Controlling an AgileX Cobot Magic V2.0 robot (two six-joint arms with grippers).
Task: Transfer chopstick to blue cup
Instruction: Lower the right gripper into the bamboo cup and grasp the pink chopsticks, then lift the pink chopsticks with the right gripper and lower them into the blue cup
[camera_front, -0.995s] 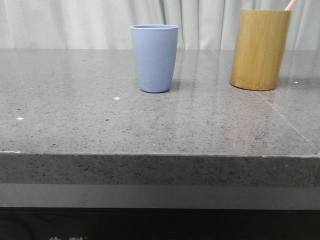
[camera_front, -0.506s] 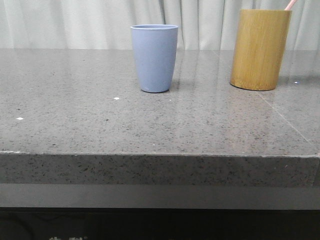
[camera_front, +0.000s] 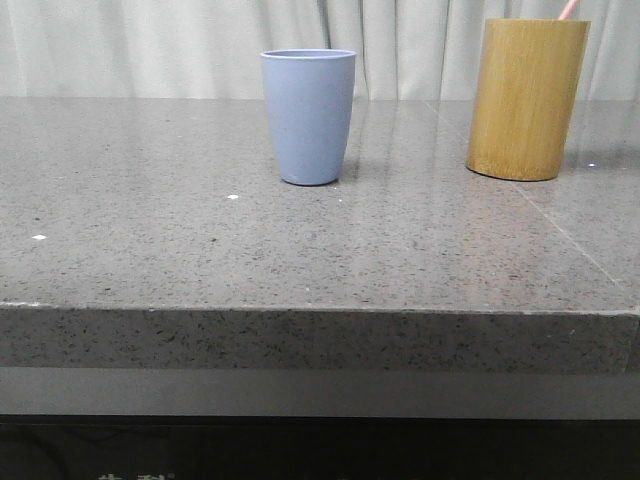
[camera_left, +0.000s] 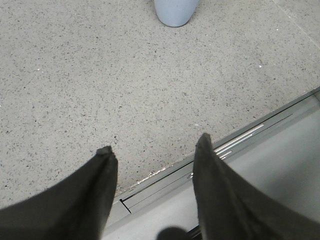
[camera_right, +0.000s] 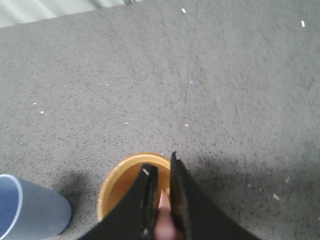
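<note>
Chopstick: the thin pale pink chopstick (camera_right: 163, 212) stands inside the tall yellow-brown bamboo cylinder (camera_front: 527, 100); its tip (camera_front: 568, 9) shows above the rim.
Right end effector: the right end effector (camera_right: 161, 200) is over the cylinder mouth, its jaws nearly together, pinching the chopstick.
Progress: I judge the grasp done; lifting out, carrying and dropping are left.
Blue cup: the matte pale grey-blue tapered cup (camera_front: 309, 116) stands upright, apparently empty, well apart from the cylinder.
Left end effector: the left end effector (camera_left: 152, 152) hangs near the edge, jaws spread, holding nothing.
Tabletop: the grey speckled stone tabletop (camera_front: 200, 240) is bare between the cups.
Obstacle: only the cylinder wall, I think; the stick must rise clear.
</note>
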